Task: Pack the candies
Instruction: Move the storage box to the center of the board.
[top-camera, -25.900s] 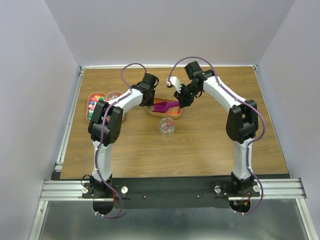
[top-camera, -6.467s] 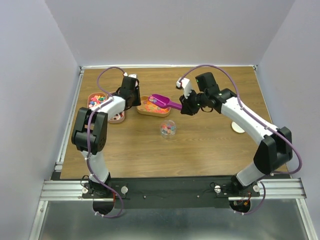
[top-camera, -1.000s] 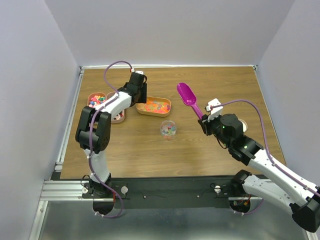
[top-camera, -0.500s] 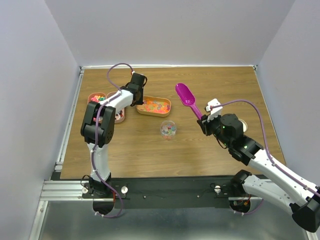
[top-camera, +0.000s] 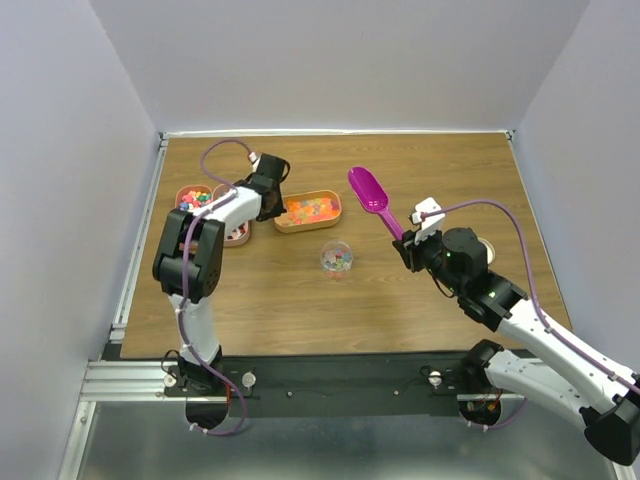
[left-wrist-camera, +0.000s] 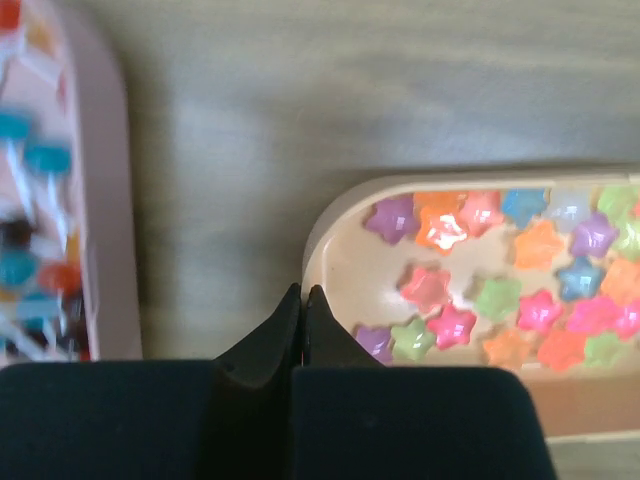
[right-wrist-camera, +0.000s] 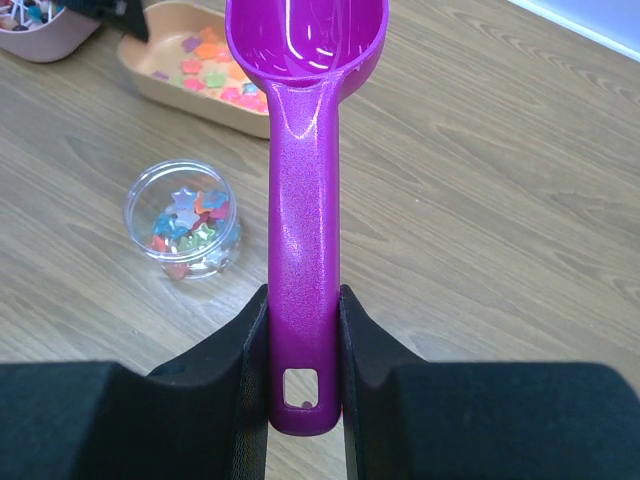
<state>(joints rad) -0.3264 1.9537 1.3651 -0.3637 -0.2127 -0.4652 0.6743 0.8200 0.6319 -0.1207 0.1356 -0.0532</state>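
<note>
- Clamped the left gripper (left-wrist-camera: 303, 300) fully shut over the last second and slid it round to the left end of the peach tray (left-wrist-camera: 340, 270); barely shifted the right arm meanwhile.
- Meets fingertip to fingertip right at the tray's rounded rim; cannot tell whether any of that rim is pinched between them.
- Probably set there to steady or tug the tray, judging by the contact at its end wall.
- Grips the magenta scoop (right-wrist-camera: 305, 200) by its handle in the right gripper (right-wrist-camera: 302, 300), jaws pressed on both sides, bowl pointing away and raised off the wooden table (top-camera: 400, 300).
- Shows an empty bowl, so likely parked between scoops, not carrying a load.
- Finds most star-shaped candies (left-wrist-camera: 430, 285) loose in the peach tray, spread over most of its floor, the left end included.
- Finds a smaller share already in the clear round jar (right-wrist-camera: 128, 215), open on the wood near the tray, on its near side.
- Leaves other mixed sweets (left-wrist-camera: 30, 160), blurred, in a pink tray (left-wrist-camera: 105, 200) to the left, apart from the peach one.
- Judged partway done: jar far from full, more scooping needed.
- Worth watching: shut tips slipping off the thin rim, or the tray skidding toward the jar.
</note>
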